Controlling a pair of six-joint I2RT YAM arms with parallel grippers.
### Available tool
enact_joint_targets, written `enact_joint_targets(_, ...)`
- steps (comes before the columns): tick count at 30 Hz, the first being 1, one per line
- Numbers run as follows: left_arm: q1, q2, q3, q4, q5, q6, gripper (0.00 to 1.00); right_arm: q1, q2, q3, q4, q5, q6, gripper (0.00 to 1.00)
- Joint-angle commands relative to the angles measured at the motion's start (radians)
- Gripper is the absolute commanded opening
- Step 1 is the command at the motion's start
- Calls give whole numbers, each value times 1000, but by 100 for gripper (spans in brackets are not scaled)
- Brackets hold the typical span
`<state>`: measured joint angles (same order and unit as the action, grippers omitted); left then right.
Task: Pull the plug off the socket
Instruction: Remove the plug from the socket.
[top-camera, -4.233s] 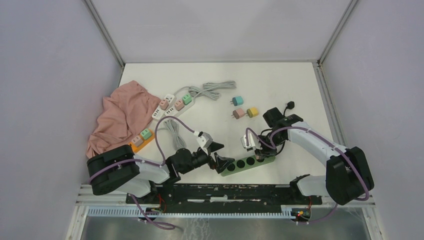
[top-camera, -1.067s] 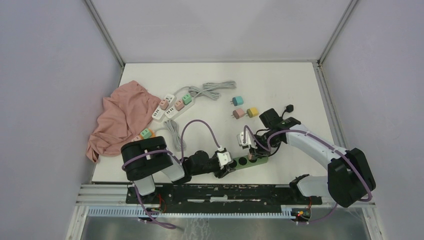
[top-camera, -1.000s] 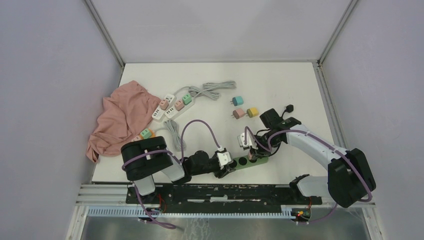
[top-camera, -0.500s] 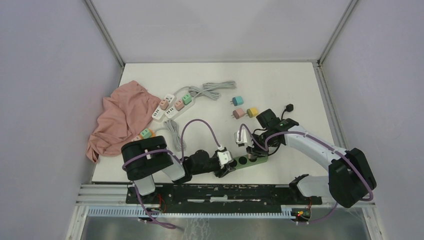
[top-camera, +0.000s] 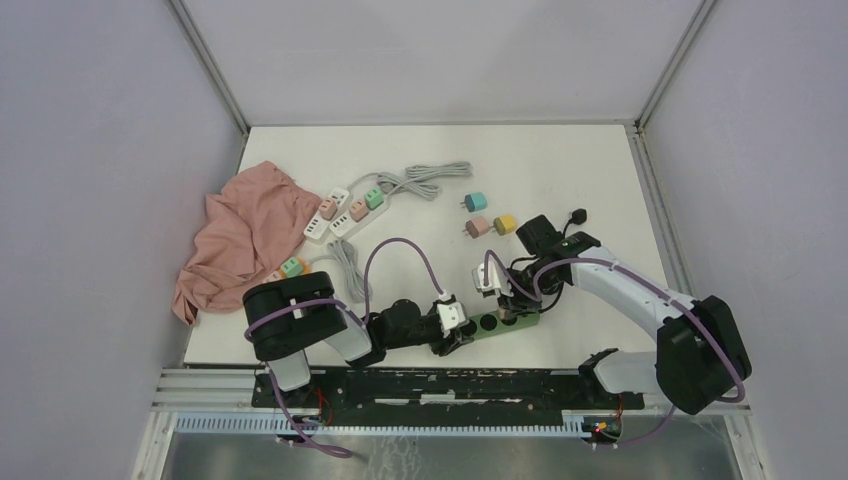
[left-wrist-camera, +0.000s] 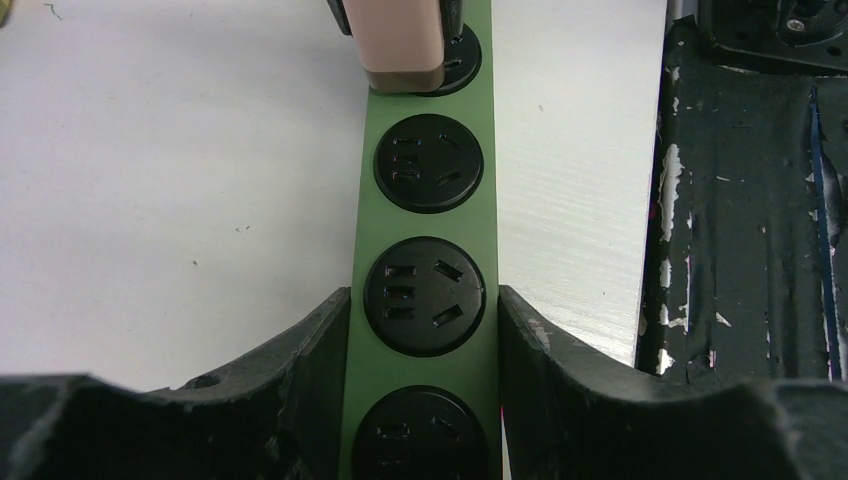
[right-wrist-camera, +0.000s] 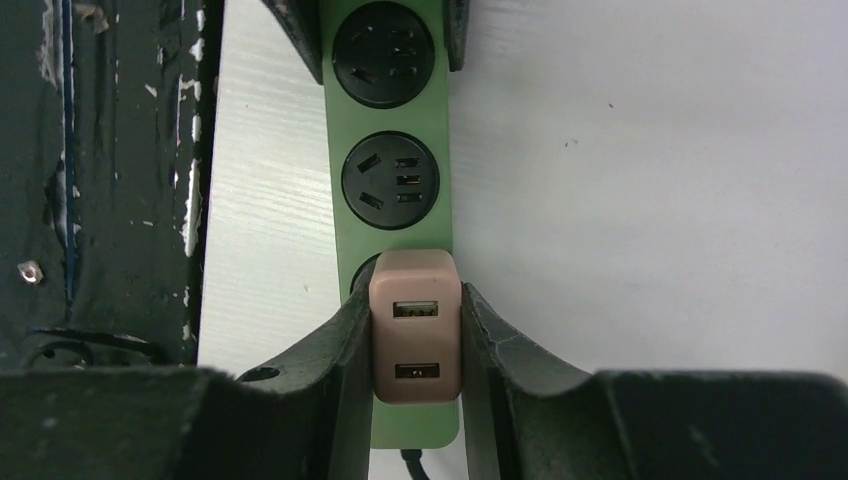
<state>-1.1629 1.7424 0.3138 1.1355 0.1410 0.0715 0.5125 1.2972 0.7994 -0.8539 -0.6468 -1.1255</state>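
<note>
left gripper (left-wrist-camera: 420, 325) clamps the green strip (left-wrist-camera: 425, 218) down so right gripper (right-wrist-camera: 413, 312), pinching the pink plug (right-wrist-camera: 415, 350), can yank it

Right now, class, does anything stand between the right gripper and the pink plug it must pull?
Nothing visible does. The right gripper is shut on the pink plug, a finger on each side; the left gripper clamps the green strip.

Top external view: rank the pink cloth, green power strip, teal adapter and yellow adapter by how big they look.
1. pink cloth, clearly the largest.
2. green power strip, although it is partly hidden.
3. teal adapter and yellow adapter: they look alike, so I won't rank them.
</note>
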Motion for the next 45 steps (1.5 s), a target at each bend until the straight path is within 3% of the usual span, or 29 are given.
enact_joint_targets(1, 1, 34, 12, -35, -7, -27, 3, 26, -1, 54, 163, -85, 242, 0)
enact_joint_targets(5, 2, 33, 8, -34, -10, -27, 3, 8, -11, 47, 224, 32, 298, 0)
enact_joint_targets(8, 2, 25, 0, -34, -17, -27, 3, -31, -32, 48, 172, 24, 230, 0)
enact_joint_targets(16, 2, 25, 3, -35, -11, -25, 3, -10, -10, 66, -169, -255, -171, 0)
enact_joint_targets(19, 1, 32, 10, -33, -6, -28, 3, 26, 9, 69, -112, -256, -84, 0)
enact_joint_targets(24, 2, 36, 14, -31, -2, -35, 3, 36, -8, 48, 196, -99, 280, 0)
enact_joint_targets(29, 2, 34, 13, -41, -5, -32, 3, 6, -21, 38, 224, 19, 298, 0)
enact_joint_targets(32, 2, 27, 5, -45, -13, -29, 3, -12, -41, 32, 124, -16, 163, 0)
enact_joint_targets(36, 5, 22, -5, -40, -17, -26, 3, -11, -50, 33, -129, -227, -192, 0)
enact_joint_targets(38, 5, 26, -4, -33, -14, -27, 3, -6, -41, 35, -195, -298, -263, 0)
enact_joint_targets(41, 5, 33, 1, -26, -8, -31, 3, 11, -30, 34, -122, -327, -172, 0)
enact_joint_targets(45, 5, 43, 12, -26, -2, -35, 3, 17, -44, 3, 234, -215, 260, 0)
